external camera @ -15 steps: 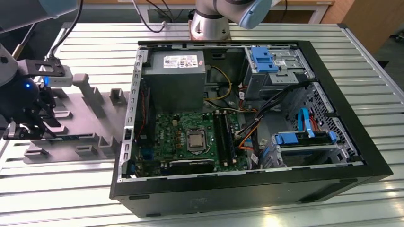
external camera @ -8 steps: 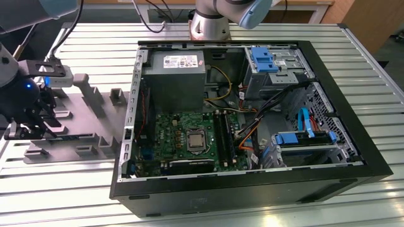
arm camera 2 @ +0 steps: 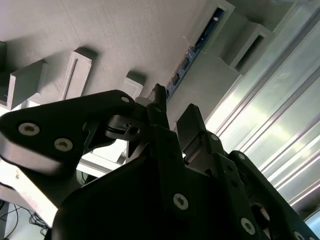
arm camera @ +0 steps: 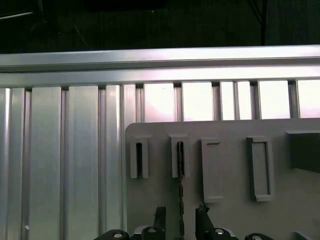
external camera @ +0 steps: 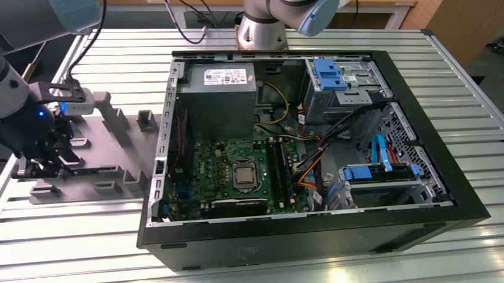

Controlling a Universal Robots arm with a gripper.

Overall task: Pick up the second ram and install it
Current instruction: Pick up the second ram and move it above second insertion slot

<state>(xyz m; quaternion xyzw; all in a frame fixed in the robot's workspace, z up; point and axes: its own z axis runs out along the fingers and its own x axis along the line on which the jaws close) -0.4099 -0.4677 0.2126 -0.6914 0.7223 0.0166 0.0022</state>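
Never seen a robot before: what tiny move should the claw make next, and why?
Probably close the claw. In the first wrist view its open fingers stand either side of the second ram, which stands on edge in the grey holder, not yet gripped.

Exterior view: arm (external camera: 18, 100) cut by view's left edge; arm base (external camera: 261, 32) cut by top edge.
First wrist view: gripper (arm camera: 180, 212) cut by bottom edge, fingertips alone in frame. Second ram (arm camera: 180, 192) edge-on, chips and label hidden. Fixture plate (arm camera: 230, 220) cut at right and bottom edges.
Second wrist view: ram's near end hidden behind finger (arm camera 2: 159, 107); gripper body covers near part of plate.
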